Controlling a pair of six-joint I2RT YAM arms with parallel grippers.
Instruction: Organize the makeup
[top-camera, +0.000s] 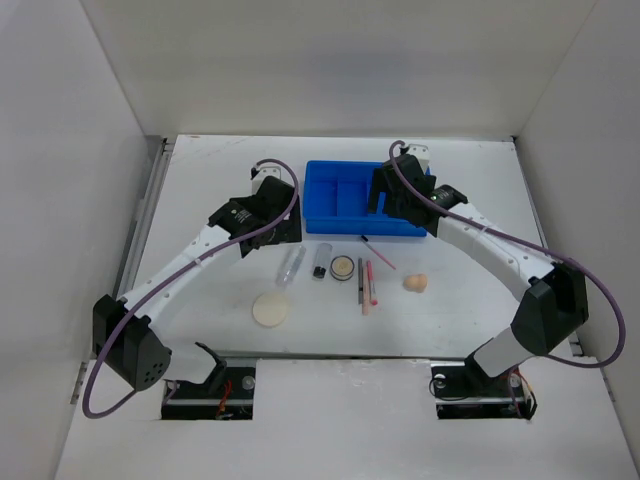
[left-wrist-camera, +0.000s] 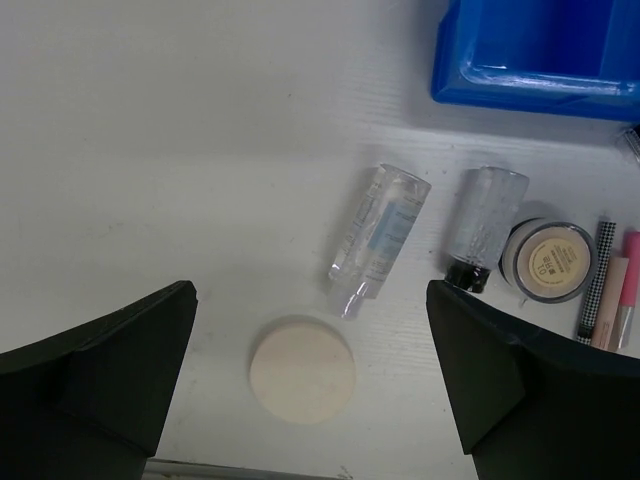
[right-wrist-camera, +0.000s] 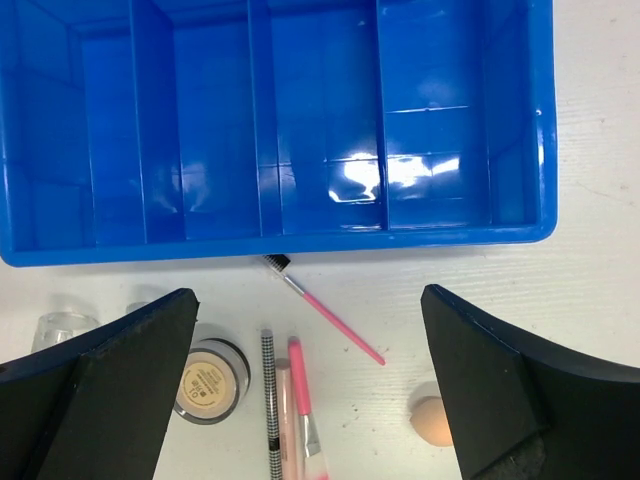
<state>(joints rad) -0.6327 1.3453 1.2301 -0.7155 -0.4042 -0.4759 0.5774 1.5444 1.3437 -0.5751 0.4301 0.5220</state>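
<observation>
blue tray partly behind right claw, pencils cropped below

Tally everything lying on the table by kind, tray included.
Clear tube: 1
Black-capped clear bottle: 1
Round jar: 1
Cream puff: 1
Peach sponge: 1
Thin sticks: 4 (checkered pencil, peach pencil, pink brush, pink wand)
Blue tray: 1
Total: 10
</observation>
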